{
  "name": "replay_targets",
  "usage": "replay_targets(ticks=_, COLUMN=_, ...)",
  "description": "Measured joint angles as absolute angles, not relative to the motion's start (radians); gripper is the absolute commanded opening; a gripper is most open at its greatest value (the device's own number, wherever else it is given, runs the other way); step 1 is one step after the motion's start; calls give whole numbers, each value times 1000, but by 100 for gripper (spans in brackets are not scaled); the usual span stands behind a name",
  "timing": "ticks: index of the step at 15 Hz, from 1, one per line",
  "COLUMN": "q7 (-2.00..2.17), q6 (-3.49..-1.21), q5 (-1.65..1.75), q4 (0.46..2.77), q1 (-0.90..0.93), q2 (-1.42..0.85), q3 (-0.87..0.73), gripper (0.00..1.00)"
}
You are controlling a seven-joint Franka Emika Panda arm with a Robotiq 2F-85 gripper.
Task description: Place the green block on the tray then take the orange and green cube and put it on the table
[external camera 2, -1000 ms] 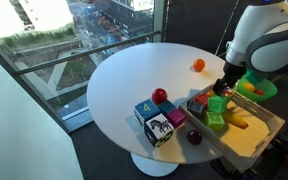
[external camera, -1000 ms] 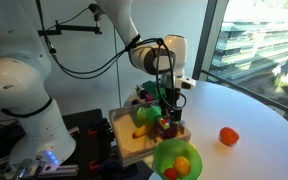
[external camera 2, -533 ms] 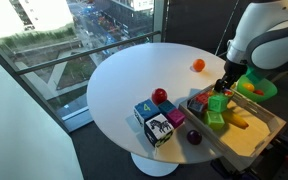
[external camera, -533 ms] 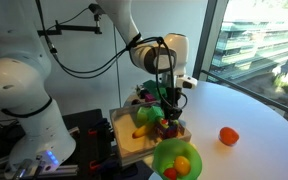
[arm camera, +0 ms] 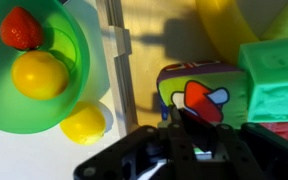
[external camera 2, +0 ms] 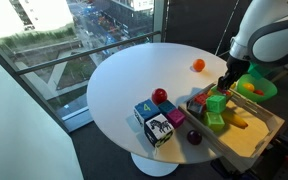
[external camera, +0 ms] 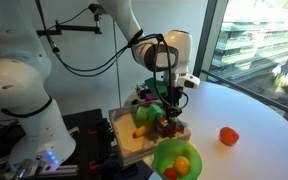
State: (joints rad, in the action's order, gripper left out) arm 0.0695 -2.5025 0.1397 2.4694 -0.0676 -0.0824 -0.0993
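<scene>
The orange and green cube [arm camera: 199,85], with red-orange, green, white and blue patches, lies in the tan wooden tray [arm camera: 149,40]. My gripper [arm camera: 197,121] is shut on its near part, one finger on each side. The green block [arm camera: 279,85] lies in the tray right beside the cube. In both exterior views the gripper [external camera: 167,116] [external camera 2: 227,87] points straight down over the tray [external camera: 124,150] [external camera 2: 256,140] at the edge of the white round table [external camera: 249,105] [external camera 2: 134,70]. A green block [external camera 2: 217,103] shows beside the fingers.
A lime-green bowl [arm camera: 44,60] [external camera: 177,160] of fruit stands against the tray's rim, a lemon [arm camera: 84,122] beside it. A banana [arm camera: 224,25] lies in the tray. On the table: picture cubes [external camera 2: 154,122], a red apple [external camera 2: 161,96], a dark plum [external camera 2: 194,137], an orange [external camera 2: 198,65] [external camera: 228,136].
The jaws have gone from wide open to shut around the cube. The arm has stayed over the tray, hardly moving.
</scene>
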Motion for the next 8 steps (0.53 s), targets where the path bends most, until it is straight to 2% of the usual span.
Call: replay_targets(ticks=8, q7=64, q6=-2434, q5=110, q4=2438, q1=-67, q2=-32, q3=-86, gripper=3)
